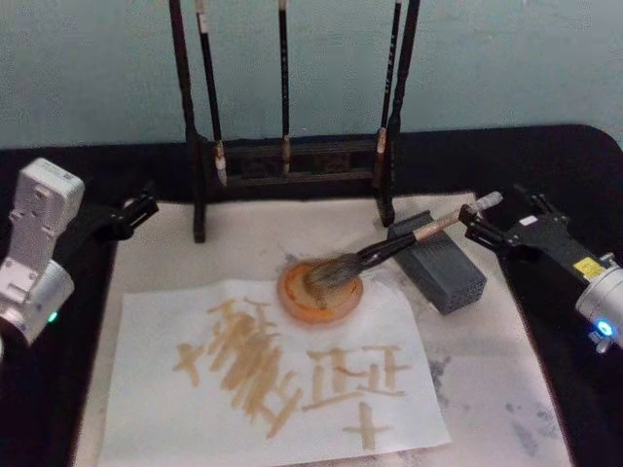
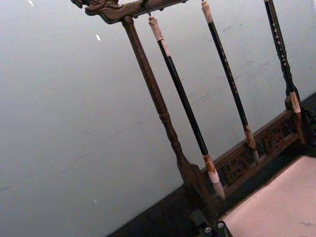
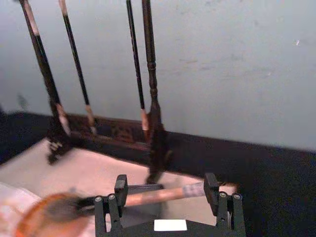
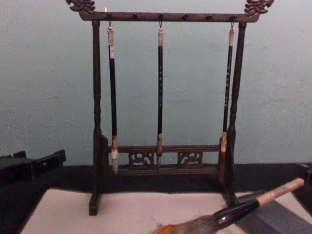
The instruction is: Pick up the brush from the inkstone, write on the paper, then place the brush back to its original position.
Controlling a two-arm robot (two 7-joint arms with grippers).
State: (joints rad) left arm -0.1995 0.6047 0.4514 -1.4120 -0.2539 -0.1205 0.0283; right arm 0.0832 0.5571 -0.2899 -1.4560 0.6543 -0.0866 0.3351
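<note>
Beside the blocky grey inkstone [image 1: 448, 274], my right gripper [image 1: 469, 223] open at the brush's [image 1: 389, 249] beige handle end, bushy bristles in round orange dish [image 1: 293, 292], left gripper [image 1: 146, 207] idle.

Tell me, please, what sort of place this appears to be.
Probably a calligraphy practice desk: a wooden brush rack with hanging brushes, the paper bearing brown strokes, and the brush resting on the inkstone.

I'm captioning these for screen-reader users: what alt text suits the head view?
A large brush lies with its handle across a grey inkstone and its bristles in an orange dish, next to paper bearing tan brushstrokes. The right gripper is open at the handle's end; the left gripper sits at the left, and a brush rack stands behind.
</note>
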